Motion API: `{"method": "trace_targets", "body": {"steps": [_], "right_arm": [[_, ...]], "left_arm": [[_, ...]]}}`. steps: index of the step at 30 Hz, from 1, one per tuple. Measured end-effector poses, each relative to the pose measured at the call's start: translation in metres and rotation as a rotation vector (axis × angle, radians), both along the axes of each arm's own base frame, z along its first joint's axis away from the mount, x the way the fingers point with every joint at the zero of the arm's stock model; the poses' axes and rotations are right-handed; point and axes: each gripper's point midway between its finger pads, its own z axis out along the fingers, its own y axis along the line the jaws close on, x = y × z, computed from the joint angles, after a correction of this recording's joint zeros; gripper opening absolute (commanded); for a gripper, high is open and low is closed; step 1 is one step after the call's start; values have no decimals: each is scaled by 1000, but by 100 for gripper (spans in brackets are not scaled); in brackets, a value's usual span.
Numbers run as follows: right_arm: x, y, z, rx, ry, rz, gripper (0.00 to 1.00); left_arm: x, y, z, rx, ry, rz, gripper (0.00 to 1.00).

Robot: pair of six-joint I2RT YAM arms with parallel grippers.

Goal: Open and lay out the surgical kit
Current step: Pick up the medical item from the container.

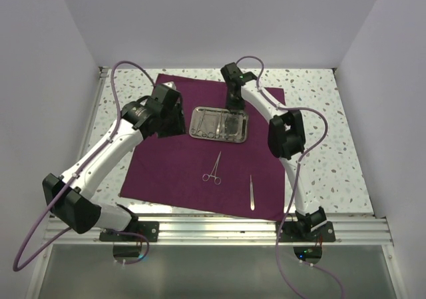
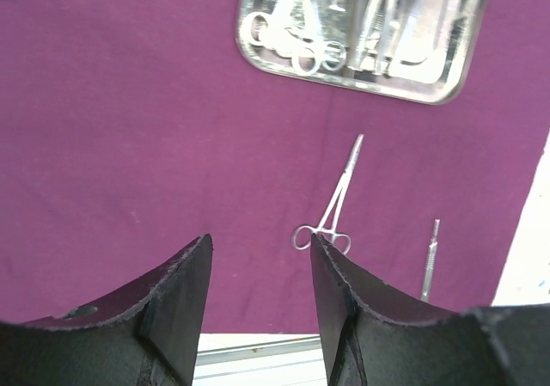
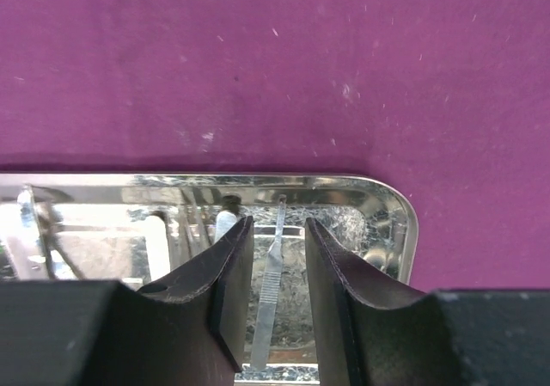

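Observation:
The maroon cloth wrap (image 1: 166,172) lies spread flat on the table. The shiny steel tray (image 1: 220,140) sits on its far middle with several silver instruments inside. Ring-handled forceps (image 1: 213,169) and a slim silver handle (image 1: 251,192) lie on the cloth in front of the tray. My left gripper (image 1: 174,122) hangs open and empty over the cloth left of the tray; its view shows the tray (image 2: 361,87) and forceps (image 2: 335,205). My right gripper (image 3: 279,223) is open low in the tray (image 3: 404,223), its fingers either side of a slim flat handle (image 3: 271,291), with a gap on both sides.
The table is speckled white (image 1: 319,112), walled in by white panels at the back and sides. An aluminium rail (image 1: 219,229) runs along the near edge by the arm bases. Purple cables loop off both arms.

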Motion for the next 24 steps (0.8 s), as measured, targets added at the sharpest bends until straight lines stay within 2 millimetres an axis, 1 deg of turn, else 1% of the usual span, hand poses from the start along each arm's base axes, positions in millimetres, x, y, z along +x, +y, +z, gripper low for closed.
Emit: {"method": "trace_targets", "body": {"steps": [3, 8, 10, 13, 14, 15, 17, 18, 19, 24], "right_arm": [[-4, 0, -10, 1, 24, -13, 34], [-6, 1, -27, -2, 53, -32, 31], [-5, 3, -25, 6, 46, -39, 28], [-5, 2, -28, 2, 49, -51, 26], [-5, 2, -28, -1, 50, -57, 24], [-5, 1, -28, -1, 49, -64, 19], [-6, 0, -28, -4, 51, -76, 13], [-6, 0, -28, -4, 52, -81, 5], [-7, 0, -29, -4, 53, -86, 0], [-8, 1, -30, -7, 59, -100, 0]], "left_arm": [[2, 10, -1, 7, 1, 17, 53], [3, 17, -6, 13, 12, 23, 53], [2, 17, -7, 14, 15, 17, 53], [2, 19, -9, 15, 23, 18, 53], [2, 20, -10, 17, 25, 19, 53], [3, 21, -10, 17, 26, 22, 53], [4, 24, -10, 16, 27, 30, 53], [5, 25, -10, 15, 27, 35, 53], [5, 27, -10, 14, 27, 39, 53], [7, 32, -9, 13, 24, 52, 53]]}}
